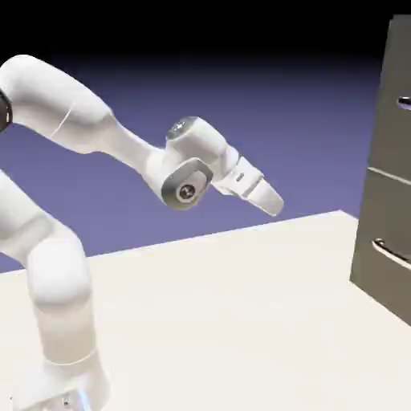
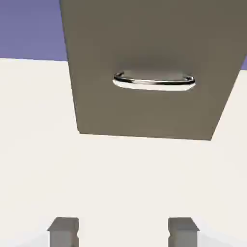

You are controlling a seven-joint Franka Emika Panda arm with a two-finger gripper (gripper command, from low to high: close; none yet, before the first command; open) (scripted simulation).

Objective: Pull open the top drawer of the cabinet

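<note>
The white robot arm's two-finger gripper (image 2: 123, 232) is hanging over the pale tabletop (image 1: 217, 313), well apart from the tall dark grey-brown cabinet (image 1: 385, 152), its grey fingertips standing apart with nothing between them. The top drawer, a flat dark grey-brown front with a slim silver bar handle (image 1: 405, 103), is sitting at the exterior view's right edge, higher than the gripper, and is looking shut. The arm is seemingly at the approach step, the gripper pointing downward; the next move is calling for raising and levelling it toward that upper handle, keeping the fingers apart, and avoiding the lower handle (image 2: 154, 86)
</note>
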